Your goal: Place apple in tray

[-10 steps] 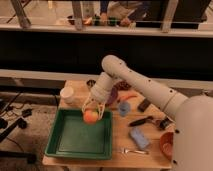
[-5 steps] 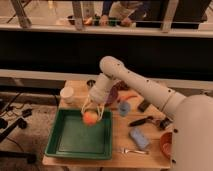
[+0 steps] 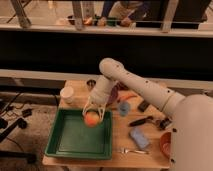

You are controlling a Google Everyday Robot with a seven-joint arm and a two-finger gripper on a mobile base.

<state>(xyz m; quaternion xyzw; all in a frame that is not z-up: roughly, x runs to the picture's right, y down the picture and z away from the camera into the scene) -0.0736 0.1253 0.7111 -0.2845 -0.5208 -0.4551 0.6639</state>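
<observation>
One white arm (image 3: 131, 82) bends down from its elbow, its gripper (image 3: 92, 117) clamped on the apple (image 3: 91, 119) above the tray (image 3: 65, 145).

The gripper (image 3: 92, 116) hangs over the far right part of the tray (image 3: 65, 150), fingers closed around the apple (image 3: 91, 119). The tray's green floor lies below and to the left of the gripper. A white cup (image 3: 66, 94) stands up and to the left of it, off the tray. A blue cup (image 3: 124, 107) stands just right of it. A fork (image 3: 131, 150) lies lower right, on the wooden table (image 3: 120, 157).
</observation>
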